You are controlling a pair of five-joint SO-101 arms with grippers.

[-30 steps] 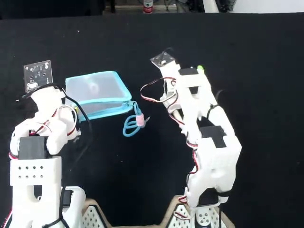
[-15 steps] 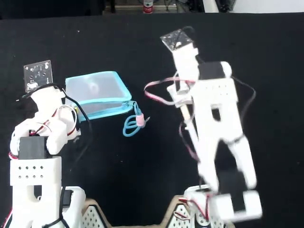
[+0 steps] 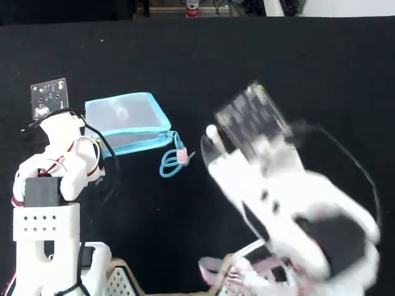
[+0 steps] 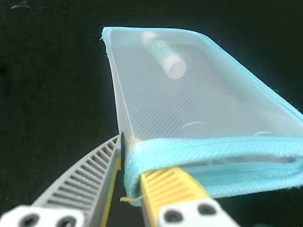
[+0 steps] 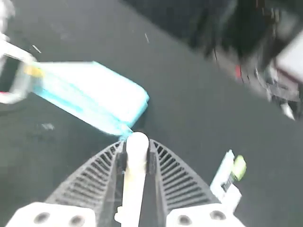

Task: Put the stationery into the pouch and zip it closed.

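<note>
At the black table [image 3: 321, 61], the left gripper [image 4: 127, 158] pinches the blue mesh pouch [image 4: 189, 104] at its corner while the right gripper [image 5: 136, 144] clamps a white pen [image 5: 134, 170].

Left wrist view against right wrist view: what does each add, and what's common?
Left wrist view: a white-capped item inside the pouch, and the left gripper clamped on its zipper-edge corner. Right wrist view: the right gripper shut on a white stick, plus a few small white and green items on the table. Both: the blue-trimmed pouch itself.
</note>
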